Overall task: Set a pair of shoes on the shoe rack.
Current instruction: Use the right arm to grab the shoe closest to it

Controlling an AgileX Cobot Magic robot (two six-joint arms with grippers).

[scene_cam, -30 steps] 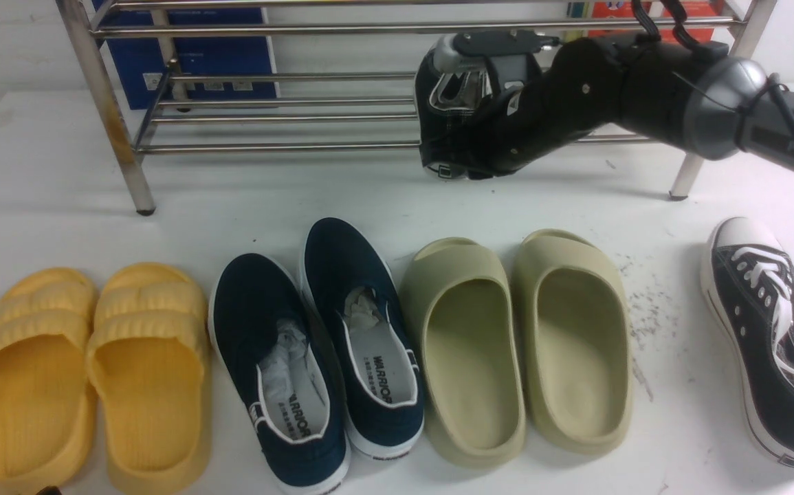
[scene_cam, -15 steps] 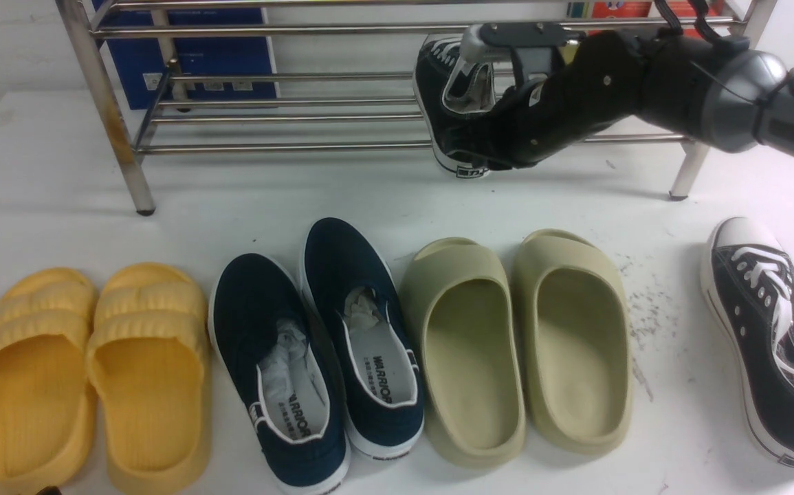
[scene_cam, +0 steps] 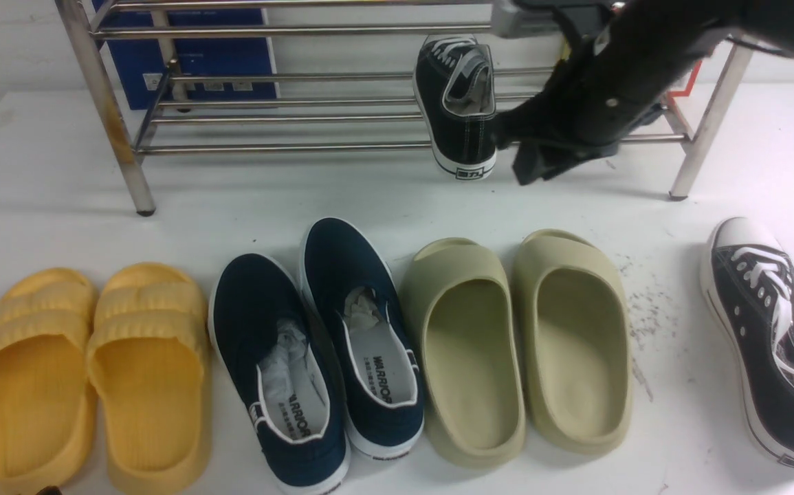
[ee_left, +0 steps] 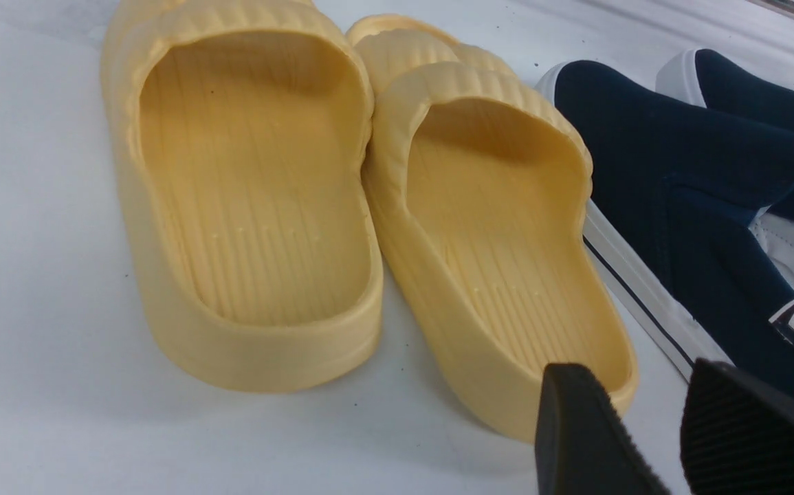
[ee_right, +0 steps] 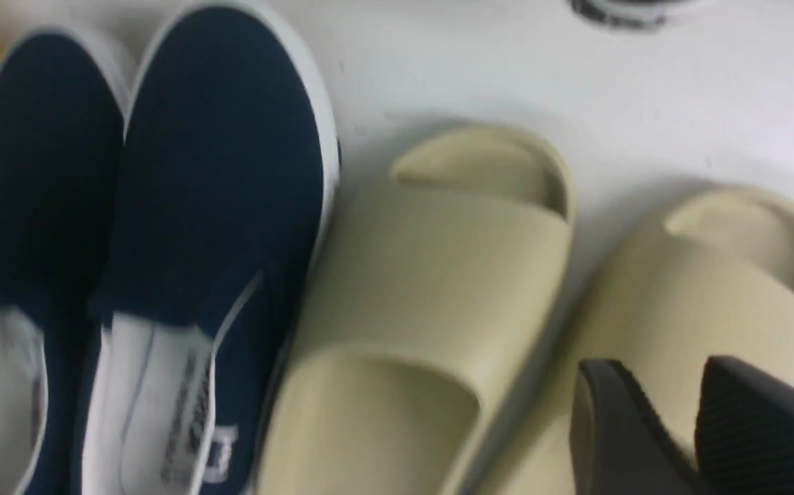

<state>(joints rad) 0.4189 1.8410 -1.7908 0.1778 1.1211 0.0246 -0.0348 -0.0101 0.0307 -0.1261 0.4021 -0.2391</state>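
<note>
One black lace-up sneaker (scene_cam: 457, 103) rests on the lower bars of the steel shoe rack (scene_cam: 287, 146), toe pointing away and heel (scene_cam: 466, 169) overhanging the front bar. Its mate (scene_cam: 771, 330) lies on the white table at the far right. My right gripper (scene_cam: 533, 159) hangs just right of the racked sneaker's heel, clear of it. In the right wrist view this gripper (ee_right: 658, 377) is open over an olive slide, with nothing between its fingers. My left gripper (ee_left: 634, 377) is open and empty, low by the yellow slides; it is out of the front view.
A row of shoes lies in front of the rack: yellow slides (scene_cam: 87, 371), navy slip-ons (scene_cam: 314, 344) and olive slides (scene_cam: 520, 344). A blue box (scene_cam: 197, 62) stands behind the rack. The rack's right leg (scene_cam: 702, 130) is beside my right arm.
My right gripper has opened and let go of the sneaker, which stays on the rack's lower bars. The right arm has risen and drawn back to the right.
</note>
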